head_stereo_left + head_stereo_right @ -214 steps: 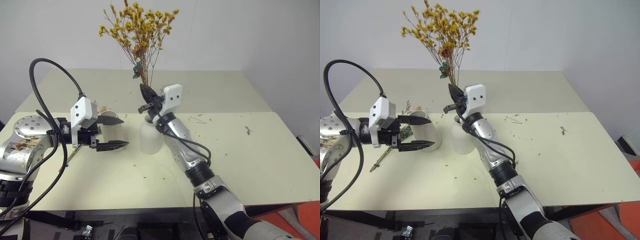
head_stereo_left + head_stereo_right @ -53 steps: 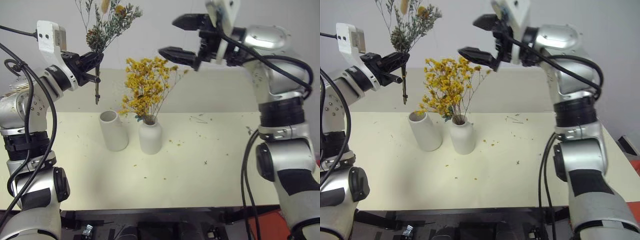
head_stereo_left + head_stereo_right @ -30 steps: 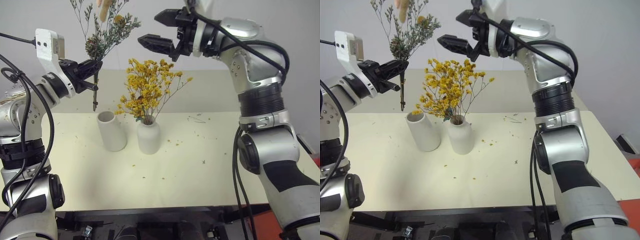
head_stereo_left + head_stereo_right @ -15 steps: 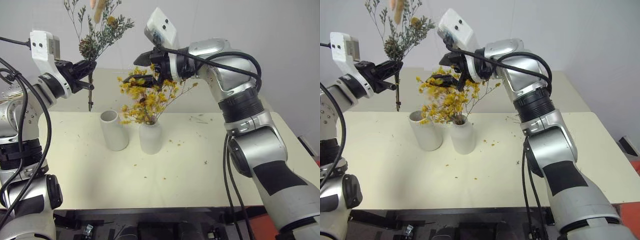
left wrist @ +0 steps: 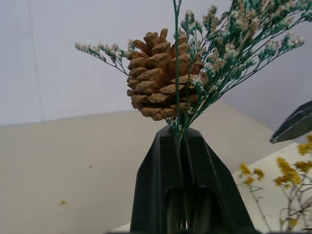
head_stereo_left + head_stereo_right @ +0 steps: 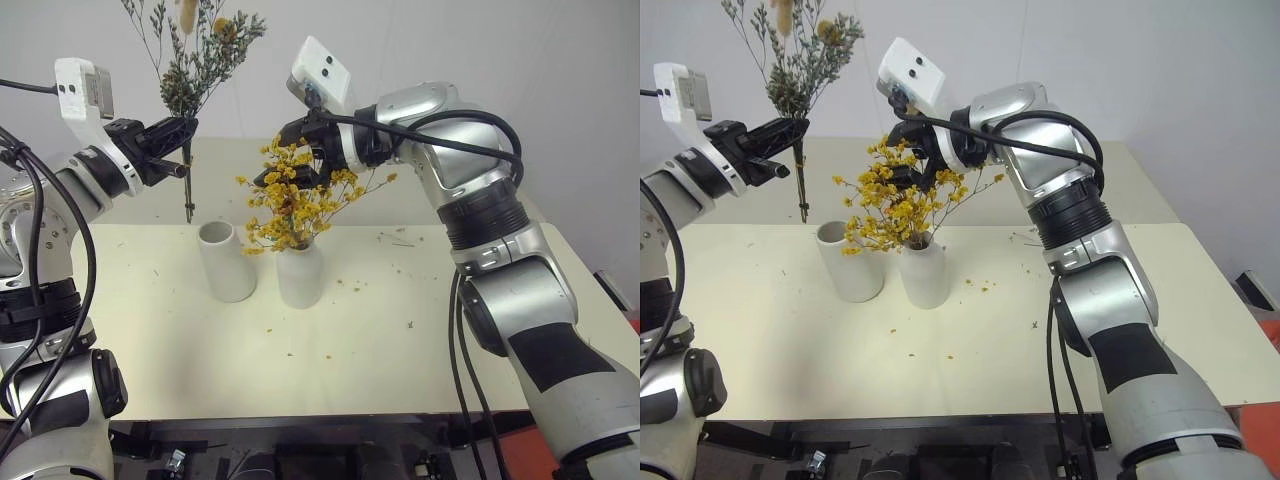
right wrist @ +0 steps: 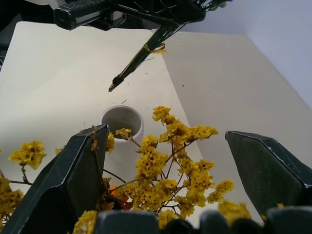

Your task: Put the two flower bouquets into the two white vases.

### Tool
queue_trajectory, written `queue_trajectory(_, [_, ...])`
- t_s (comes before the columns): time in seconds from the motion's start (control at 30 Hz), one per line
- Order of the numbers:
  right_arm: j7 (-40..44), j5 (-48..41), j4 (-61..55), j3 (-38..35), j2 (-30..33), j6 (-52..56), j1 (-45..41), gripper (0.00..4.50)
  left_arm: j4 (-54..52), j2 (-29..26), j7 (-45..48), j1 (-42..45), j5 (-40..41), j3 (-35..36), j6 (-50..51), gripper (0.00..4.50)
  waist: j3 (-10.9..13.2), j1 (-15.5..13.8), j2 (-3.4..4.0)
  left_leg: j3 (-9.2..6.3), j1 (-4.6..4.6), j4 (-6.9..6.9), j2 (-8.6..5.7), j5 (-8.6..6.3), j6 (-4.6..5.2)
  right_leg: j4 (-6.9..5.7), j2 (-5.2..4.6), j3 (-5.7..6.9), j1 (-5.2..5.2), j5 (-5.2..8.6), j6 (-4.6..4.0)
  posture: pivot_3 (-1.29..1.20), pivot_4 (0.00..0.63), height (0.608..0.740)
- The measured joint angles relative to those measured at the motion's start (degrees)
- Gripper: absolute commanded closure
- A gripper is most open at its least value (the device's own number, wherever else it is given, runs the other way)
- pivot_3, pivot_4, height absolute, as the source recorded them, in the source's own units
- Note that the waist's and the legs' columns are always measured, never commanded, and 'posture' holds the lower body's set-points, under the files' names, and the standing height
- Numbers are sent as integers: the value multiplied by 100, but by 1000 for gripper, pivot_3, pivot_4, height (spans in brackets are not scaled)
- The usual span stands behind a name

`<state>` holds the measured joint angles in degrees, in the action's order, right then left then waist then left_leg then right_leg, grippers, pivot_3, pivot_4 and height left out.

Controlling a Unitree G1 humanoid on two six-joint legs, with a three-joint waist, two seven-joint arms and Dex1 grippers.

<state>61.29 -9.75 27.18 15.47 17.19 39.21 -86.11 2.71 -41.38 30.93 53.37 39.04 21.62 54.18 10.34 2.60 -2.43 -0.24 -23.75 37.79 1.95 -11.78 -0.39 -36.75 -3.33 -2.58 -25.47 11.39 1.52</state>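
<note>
Your left tool point(image 6: 180, 150) is clamped on the stems of the grey-green sprig bunch point(image 6: 195, 70), holding it upright in the air above and to the left of the cylinder vase point(image 6: 226, 261). The yellow bouquet point(image 6: 295, 205) already stands in the bottle vase point(image 6: 299, 272), just right of the cylinder on the desk point(image 6: 450, 310). Your right tool point(image 6: 290, 160) has its fingers spread wide around the top of the yellow flowers, gripping nothing.

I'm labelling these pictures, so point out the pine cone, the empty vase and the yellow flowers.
pine cone point(image 5: 163, 73), left wrist view, middle scales
empty vase point(image 6: 227, 265), left eye view, side wall
yellow flowers point(image 6: 290, 205), left eye view, blossom cluster
</note>
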Motion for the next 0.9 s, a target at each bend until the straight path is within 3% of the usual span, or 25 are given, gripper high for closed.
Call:
queue_trajectory(0.2, [-1, 20, -74, 1, 9, 24, 97, 0, -52, 46, -100, -39, 182, 113, 61, 4488, 0, 4, 0, 0, 1, 0, 0, 0, 0, -1, 0, 0, 0, 0, 0, 0, 150, 740])
queue_trajectory(0.57, [7, 52, -188, 3, 13, 53, 129, 0, -211, 582, 205, -944, 131, 146, -1316, 4488, 0, -5, 0, 1, 0, 0, -1, 0, -1, 2, -2, 0, 1, -1, -1, 0, 150, 740])
queue_trajectory(0.9, [53, 51, -243, 2, 30, 135, 137, 0, -480, 668, 235, -1459, 85, 68, -1641, 4488, 0, 0, 0, 0, 0, 0, 0, 0, -1, 3, -1, 0, 1, 0, -1, 0, 150, 740])
